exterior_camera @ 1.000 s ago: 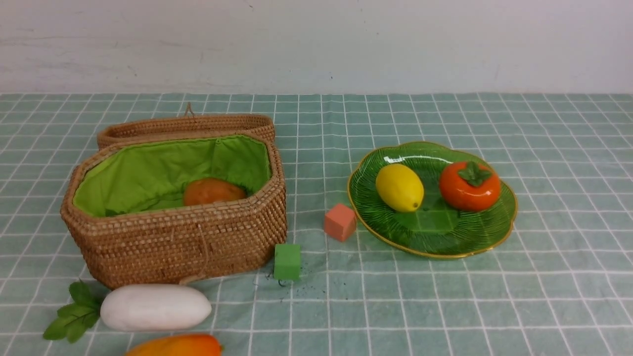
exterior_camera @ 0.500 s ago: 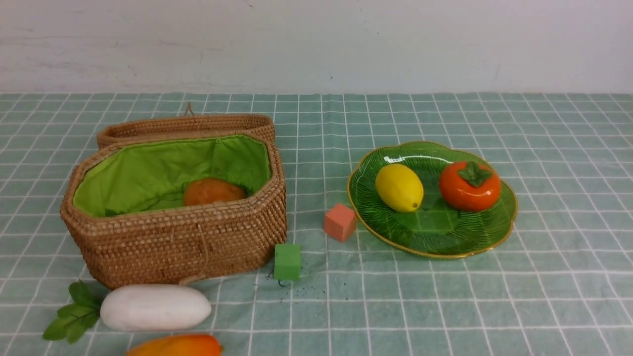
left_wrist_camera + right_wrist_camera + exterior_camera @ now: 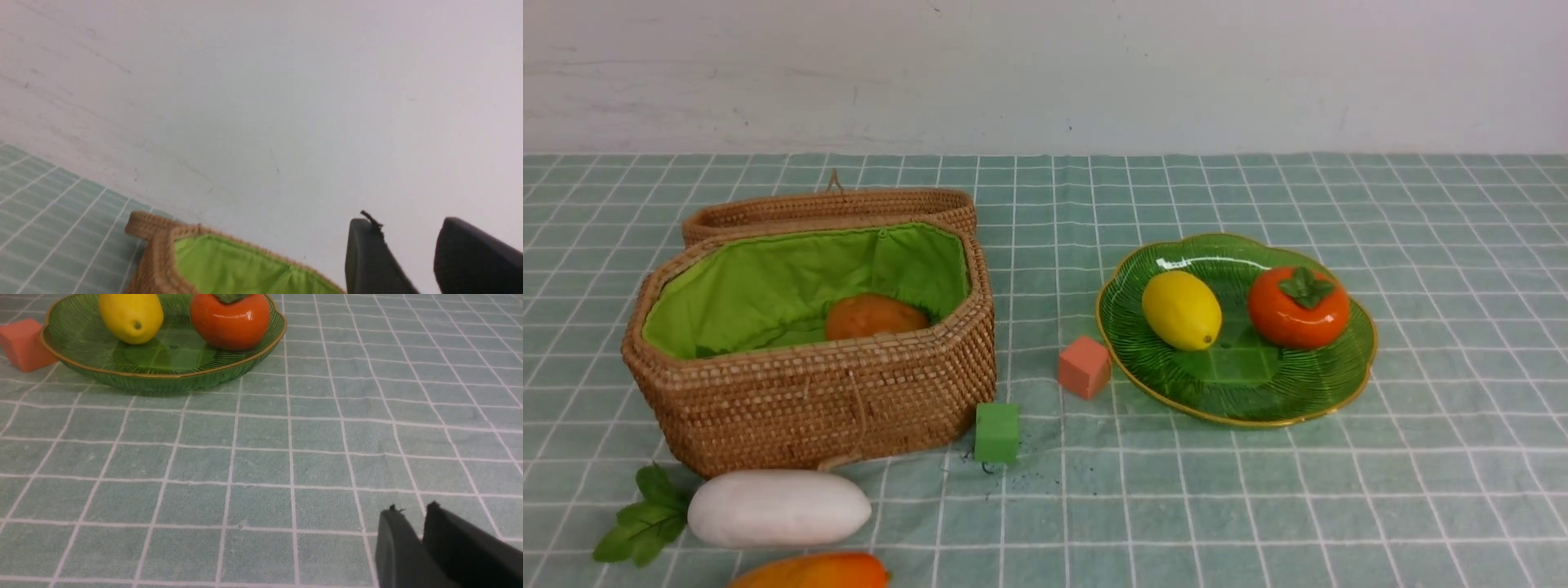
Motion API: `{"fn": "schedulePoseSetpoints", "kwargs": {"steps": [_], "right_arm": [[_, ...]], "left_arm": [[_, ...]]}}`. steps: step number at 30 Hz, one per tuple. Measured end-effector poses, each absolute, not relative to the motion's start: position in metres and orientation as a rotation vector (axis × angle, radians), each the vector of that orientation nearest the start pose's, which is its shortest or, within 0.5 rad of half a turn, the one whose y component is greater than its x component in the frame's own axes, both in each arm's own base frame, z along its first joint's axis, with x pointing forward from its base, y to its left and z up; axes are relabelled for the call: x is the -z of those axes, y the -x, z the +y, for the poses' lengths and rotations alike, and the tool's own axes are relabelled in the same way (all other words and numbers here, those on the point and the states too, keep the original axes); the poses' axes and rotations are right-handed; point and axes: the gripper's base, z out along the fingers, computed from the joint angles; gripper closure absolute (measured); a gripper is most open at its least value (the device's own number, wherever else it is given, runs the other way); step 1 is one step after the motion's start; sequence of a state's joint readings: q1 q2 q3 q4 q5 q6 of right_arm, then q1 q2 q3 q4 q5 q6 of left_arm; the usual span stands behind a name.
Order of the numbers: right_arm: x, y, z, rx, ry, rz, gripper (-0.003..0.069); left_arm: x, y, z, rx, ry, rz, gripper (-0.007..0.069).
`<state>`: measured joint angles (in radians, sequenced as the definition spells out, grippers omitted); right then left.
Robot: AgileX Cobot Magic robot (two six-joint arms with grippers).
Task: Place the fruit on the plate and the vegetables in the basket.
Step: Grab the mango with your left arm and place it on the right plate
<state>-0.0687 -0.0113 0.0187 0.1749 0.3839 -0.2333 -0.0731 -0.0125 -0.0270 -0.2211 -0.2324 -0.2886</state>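
- The left gripper point(image 3: 406, 228) points over the basket point(image 3: 809, 400) rim toward the wall, with its jaws part open and empty.
- The right gripper point(image 3: 412, 514) sits low over bare cloth near the plate point(image 3: 1241, 384). Its jaws are almost together with nothing between them, and whether they touch cannot be told.
- The lemon point(image 3: 1181, 310) and persimmon point(image 3: 1298, 308) lie on the plate, and the potato point(image 3: 874, 316) lies in the basket.
- The radish point(image 3: 780, 508) lies on the cloth just in front of the basket. The mango point(image 3: 813, 572) is nearer the robot, cut off by the front view's lower edge. No carrot shows.
- The radish is wide, smooth and rounded, so jaws this narrow would likely push it away rather than straddle it. An off-centre grip could let it tip or slip, and its leaves look like a poor hold.
- A descent that close to the basket could catch the wicker wall and shove the basket.
- The mango is orange like a carrot, so a mix-up would land it in the basket.
- The plate is glass and holds two round fruits. A hard placement could roll them off, or slide the plate into the salmon cube point(image 3: 1085, 367) beside its rim.
- Neither that cube nor the green cube point(image 3: 997, 432) belongs anywhere, so grabbing one would waste a move.
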Motion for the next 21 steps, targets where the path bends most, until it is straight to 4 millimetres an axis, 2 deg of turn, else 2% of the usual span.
{"fn": "schedulePoseSetpoints", "kwargs": {"steps": [5, 7, 8, 9, 11, 15, 21], "right_arm": [[-0.174, -0.052, 0.002, 0.035, 0.047, 1.869, 0.0536], [-0.174, -0.052, 0.002, 0.035, 0.047, 1.869, 0.0532], [-0.174, -0.052, 0.002, 0.035, 0.047, 1.869, 0.0532], [-0.174, -0.052, 0.002, 0.035, 0.047, 1.869, 0.0529], [-0.174, -0.052, 0.002, 0.035, 0.047, 1.869, 0.0526], [-0.174, -0.052, 0.002, 0.035, 0.047, 1.869, 0.0522], [-0.174, -0.052, 0.002, 0.035, 0.047, 1.869, 0.0514]], "left_arm": [[-0.312, -0.037, -0.002, 0.423, 0.213, 1.201, 0.0386], [-0.34, -0.042, -0.004, 0.37, 0.175, 1.311, 0.0386], [-0.344, -0.044, -0.004, 0.357, 0.169, 1.338, 0.0386], [-0.354, -0.052, -0.005, 0.311, 0.149, 1.452, 0.0386], [-0.356, -0.07, -0.005, 0.224, 0.119, 1.67, 0.0386], [-0.343, -0.098, -0.004, 0.107, 0.087, 1.971, 0.0386], [-0.317, -0.141, -0.01, 0.084, 0.038, 2.2, 0.0386]]}}
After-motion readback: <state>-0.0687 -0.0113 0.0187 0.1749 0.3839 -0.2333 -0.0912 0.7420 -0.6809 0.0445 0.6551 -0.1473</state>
